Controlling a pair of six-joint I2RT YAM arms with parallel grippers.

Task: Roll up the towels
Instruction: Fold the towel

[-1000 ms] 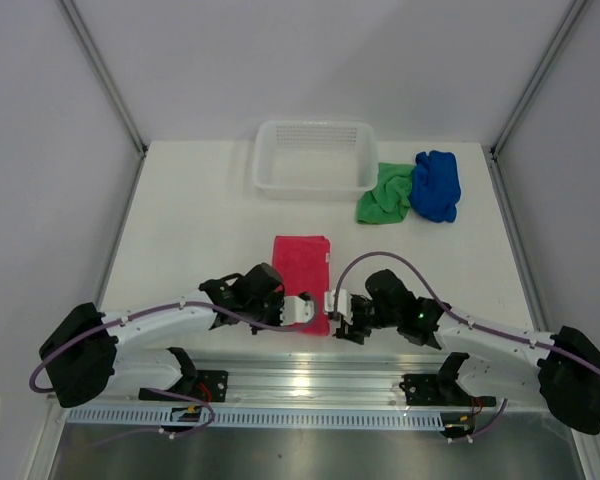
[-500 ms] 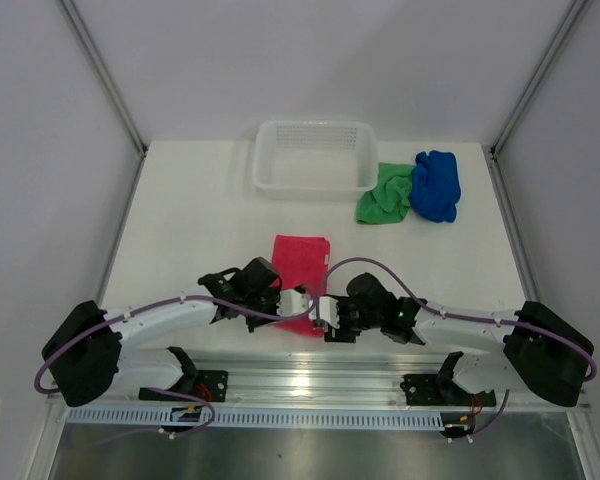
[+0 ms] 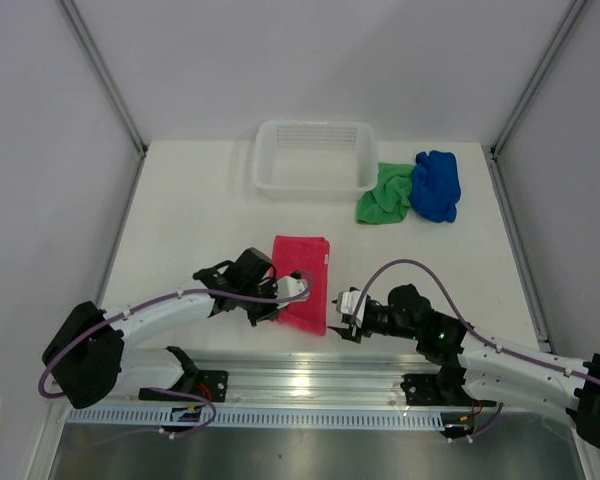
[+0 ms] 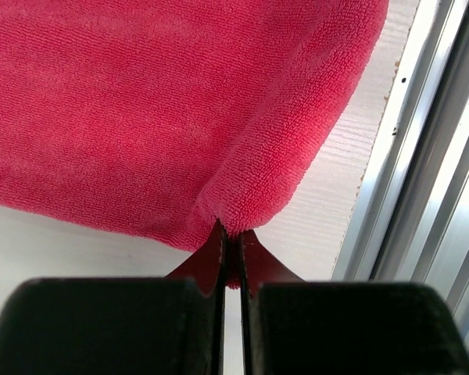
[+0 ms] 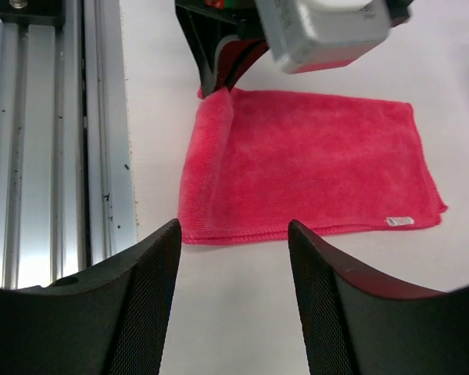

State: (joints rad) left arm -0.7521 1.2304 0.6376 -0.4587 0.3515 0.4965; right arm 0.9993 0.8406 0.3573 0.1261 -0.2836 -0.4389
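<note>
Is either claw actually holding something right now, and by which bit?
The left gripper is pinched shut on the pink towel at its near-left corner. The right gripper is open, holding nothing.

My top camera looks steeply down from far behind; both wrist cameras sit low and close, all three sharing the pink towel.

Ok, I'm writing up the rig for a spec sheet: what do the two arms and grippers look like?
The left arm and right arm are white tubular links with black joint housings, each trailing a thin purple cable. The left gripper and right gripper have black, tapered fingers, with a white box at each wrist.
</note>
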